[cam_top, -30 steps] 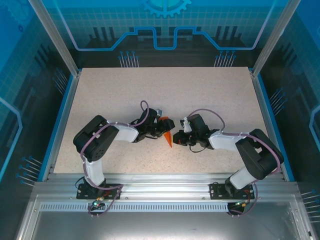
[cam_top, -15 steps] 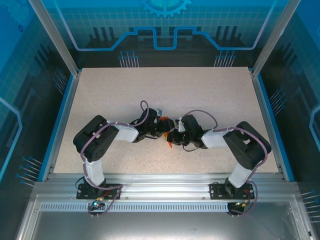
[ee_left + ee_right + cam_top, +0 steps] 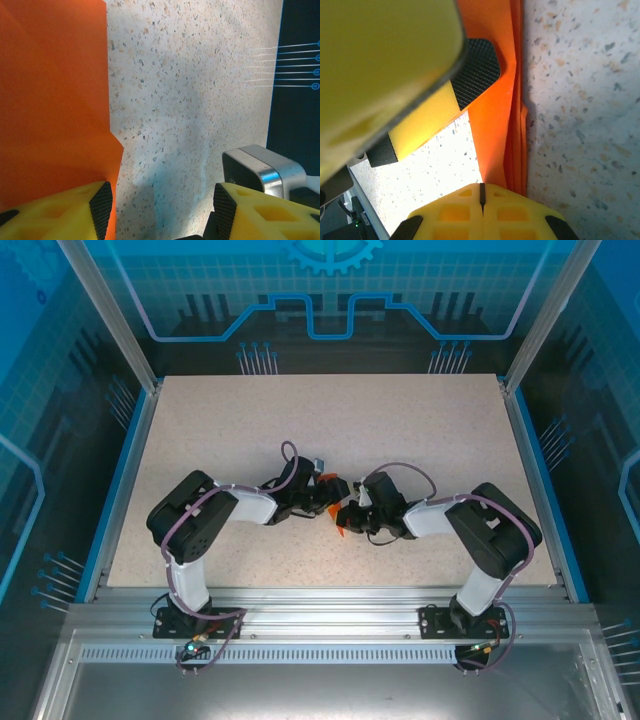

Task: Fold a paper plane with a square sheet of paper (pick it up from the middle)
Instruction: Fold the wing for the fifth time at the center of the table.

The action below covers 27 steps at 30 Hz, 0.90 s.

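Observation:
The orange sheet of paper [image 3: 339,531] lies folded into a narrow layered shape [image 3: 495,115] on the table between both arms. My left gripper [image 3: 160,200] is open, bare table between its jaws. Its left pad [image 3: 101,210] sits at the edge of the paper [image 3: 50,100]. In the right wrist view that same pad [image 3: 475,70] rests on the paper's flap. My right gripper [image 3: 481,192] is shut, its closed tips over the near end of the folded layers. From above, the left gripper [image 3: 328,490] and right gripper [image 3: 347,517] nearly meet, hiding most of the paper.
The speckled tabletop [image 3: 330,420] is bounded by blue rails and clear enclosure walls. A black block with a silver rim [image 3: 262,167] sits just beyond my left gripper's right finger. Both arm bases stand on the metal rail at the near edge.
My right arm has moved down and slightly left, bringing its shut gripper onto the paper beside the left gripper. The left arm has stayed in place.

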Each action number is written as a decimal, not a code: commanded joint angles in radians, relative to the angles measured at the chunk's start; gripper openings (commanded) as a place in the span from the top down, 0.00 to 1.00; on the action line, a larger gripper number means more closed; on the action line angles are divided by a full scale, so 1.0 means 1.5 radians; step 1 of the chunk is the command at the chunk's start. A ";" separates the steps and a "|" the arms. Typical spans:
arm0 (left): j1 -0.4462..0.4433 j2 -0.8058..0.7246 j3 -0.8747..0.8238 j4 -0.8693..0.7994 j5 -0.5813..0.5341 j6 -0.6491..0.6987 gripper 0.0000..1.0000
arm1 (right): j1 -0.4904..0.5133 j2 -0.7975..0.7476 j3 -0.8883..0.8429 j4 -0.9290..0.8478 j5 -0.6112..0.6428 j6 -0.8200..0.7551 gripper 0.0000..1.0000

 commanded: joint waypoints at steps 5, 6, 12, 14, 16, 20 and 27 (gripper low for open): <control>0.004 0.018 -0.001 -0.014 0.007 0.001 0.40 | -0.002 0.013 -0.016 -0.126 0.000 -0.033 0.99; 0.004 0.018 -0.001 -0.014 0.007 0.001 0.40 | -0.002 0.008 -0.019 -0.134 0.005 -0.036 0.99; 0.005 0.020 0.002 -0.019 0.005 0.002 0.40 | 0.005 -0.022 -0.027 -0.181 0.006 -0.058 0.99; 0.005 0.022 0.003 -0.021 0.004 0.002 0.40 | 0.006 -0.028 -0.036 -0.178 -0.005 -0.060 0.99; 0.005 0.024 0.003 -0.022 0.001 0.001 0.40 | 0.006 -0.036 -0.042 -0.182 -0.009 -0.060 0.99; 0.006 0.027 0.004 -0.024 0.003 0.000 0.40 | 0.006 -0.042 -0.040 -0.211 -0.015 -0.077 0.99; 0.006 0.029 0.005 -0.020 0.016 0.000 0.40 | 0.005 -0.082 -0.044 -0.206 -0.021 -0.080 0.98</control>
